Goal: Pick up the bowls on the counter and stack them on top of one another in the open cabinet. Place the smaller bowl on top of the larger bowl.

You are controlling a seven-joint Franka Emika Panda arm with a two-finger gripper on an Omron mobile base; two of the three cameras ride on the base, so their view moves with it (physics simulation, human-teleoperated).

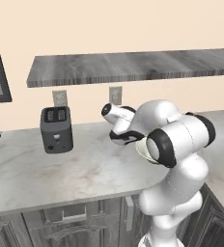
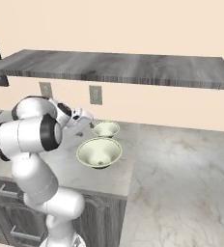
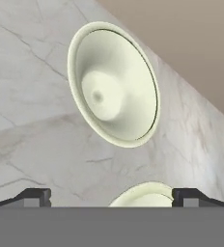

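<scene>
In the hand view the gripper (image 3: 111,197) has its two dark fingertips (image 3: 34,196) spread wide apart at the bottom edge, holding nothing. Between them, at 6 o'clock, rises the pale rim of one bowl, which the right base view suggests is the larger bowl (image 3: 144,194). Above it, toward 12 o'clock, the other bowl, the smaller bowl (image 3: 115,84), sits upright on the counter (image 3: 32,140), apart from the fingers.

In the right base view the gripper (image 2: 87,120) hangs just at 9 o'clock of the smaller bowl (image 2: 105,129); the larger bowl (image 2: 99,153) stands near it at 6 o'clock. The open cabinet (image 2: 128,70) spans overhead at 12 o'clock.

In the left base view a toaster (image 1: 56,129) stands on the counter (image 1: 61,171) at 9 o'clock.
</scene>
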